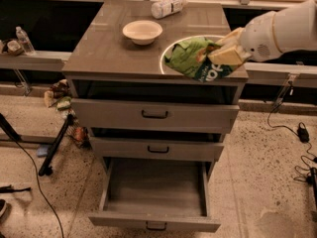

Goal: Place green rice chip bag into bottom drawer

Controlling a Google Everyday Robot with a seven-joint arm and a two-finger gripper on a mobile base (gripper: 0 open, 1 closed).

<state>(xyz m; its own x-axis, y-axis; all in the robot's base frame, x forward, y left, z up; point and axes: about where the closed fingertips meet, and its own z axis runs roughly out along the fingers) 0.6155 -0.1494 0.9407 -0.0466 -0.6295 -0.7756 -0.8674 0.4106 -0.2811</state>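
Observation:
The green rice chip bag (194, 58) is crinkled bright green foil with white lettering. It hangs above the front right edge of the cabinet top, held by my gripper (220, 52), which reaches in from the right and is shut on the bag's right side. The bottom drawer (154, 192) is pulled open below, a wide shallow box with a dark handle on its front, and nothing shows inside it. The two upper drawers (154, 114) are partly pulled out.
A white bowl (142, 31) sits on the cabinet top (104, 48), with a white plastic bottle (168, 6) lying at the back. A small bottle (24, 39) stands on the left ledge. Cables and a stand leg (55, 145) lie on the floor either side.

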